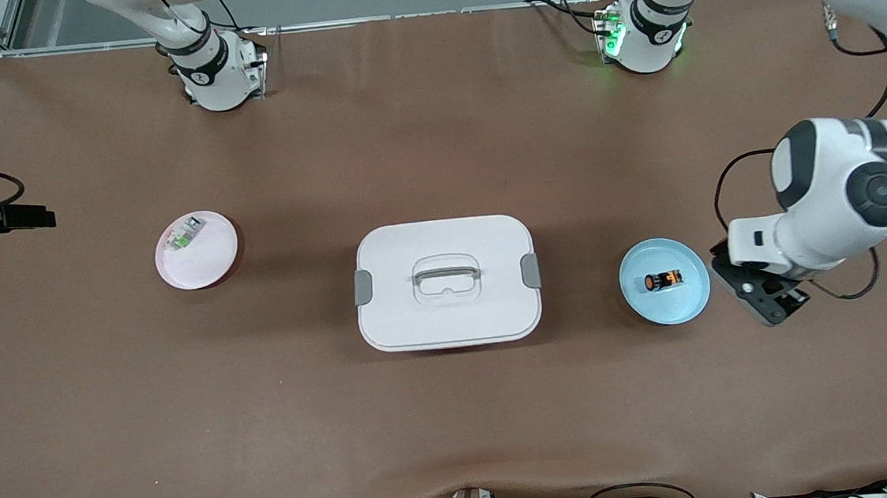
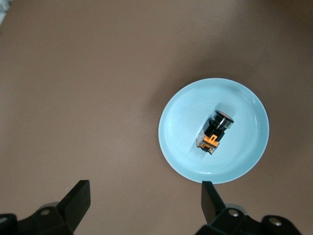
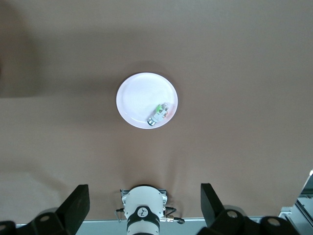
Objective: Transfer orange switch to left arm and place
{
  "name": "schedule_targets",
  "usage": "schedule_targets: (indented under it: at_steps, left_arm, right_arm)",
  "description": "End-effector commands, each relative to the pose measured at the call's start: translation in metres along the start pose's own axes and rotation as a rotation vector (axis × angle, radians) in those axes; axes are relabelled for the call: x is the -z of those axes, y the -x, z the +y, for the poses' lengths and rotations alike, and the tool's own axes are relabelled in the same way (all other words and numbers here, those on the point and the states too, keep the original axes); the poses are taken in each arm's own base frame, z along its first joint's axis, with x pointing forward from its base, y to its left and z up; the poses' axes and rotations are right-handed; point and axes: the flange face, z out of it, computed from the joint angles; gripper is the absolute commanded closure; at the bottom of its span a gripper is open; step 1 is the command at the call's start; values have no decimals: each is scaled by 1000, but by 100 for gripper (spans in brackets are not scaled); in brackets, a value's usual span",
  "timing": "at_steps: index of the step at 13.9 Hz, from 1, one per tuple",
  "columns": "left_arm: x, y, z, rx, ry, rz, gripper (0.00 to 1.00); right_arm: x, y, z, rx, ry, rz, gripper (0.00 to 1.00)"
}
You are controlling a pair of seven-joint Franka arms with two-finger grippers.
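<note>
Orange switch [image 1: 664,281] lies on its side in the blue plate [image 1: 689,305], roughly at plate centre; the left wrist view shows its black cap end and orange base [image 2: 213,132]. Blue plate [image 2: 244,161] sits on the brown worktop [image 1: 267,421] toward the left arm's end, apart from the box.

Box [image 1: 442,237], white with grey side latches and a recessed handle on its lid, stands mid-worktop at 9 o'clock from the blue plate in the front view, lid on. Nothing touches it.

Left gripper [image 1: 772,304] hangs over bare worktop just beside the blue plate's rim, at about 4 o'clock from the switch in the front view. Jaws released, spread wide, holding nothing; both fingertips [image 2: 80,193] show in the left wrist view with open worktop between them, the plate off toward one finger.

Pink plate [image 1: 211,263] lies toward the right arm's end, at 9 o'clock from the box, well apart. A small green-and-clear component [image 1: 186,234] rests in it near the rim; also seen in the right wrist view [image 3: 160,113] on the pink plate [image 3: 134,98].

Right gripper [image 3: 145,196] is high over the worktop, looking down at the pink plate and its own arm's base; it is at the left edge of the front view. Jaws released, spread wide, empty. Right arm waits.
</note>
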Motion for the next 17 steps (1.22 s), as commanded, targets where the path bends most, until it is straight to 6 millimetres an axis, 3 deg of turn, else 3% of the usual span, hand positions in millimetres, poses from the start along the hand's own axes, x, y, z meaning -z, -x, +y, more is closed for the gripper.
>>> schedule_targets:
  at_steps: [1,5,8,10,12,17]
  left_arm:
    - [50,25,-31,181,-1,-21,0]
    - [93,43,-42,428,39,0,0]
    - [122,50,-41,682,78,-30,0]
    - [131,52,-41,742,73,-30,0]
    - [146,55,-36,849,62,-32,0]
    - [179,60,-19,1054,46,-35,0]
  right_arm:
    - [20,22,3,18,-42,51,0]
    - [30,28,2,16,-26,104,0]
    - [23,39,-5,29,-18,159,0]
    - [9,54,-8,28,4,213,0]
    - [4,61,-11,31,7,236,0]
    - [13,64,-13,33,5,287,0]
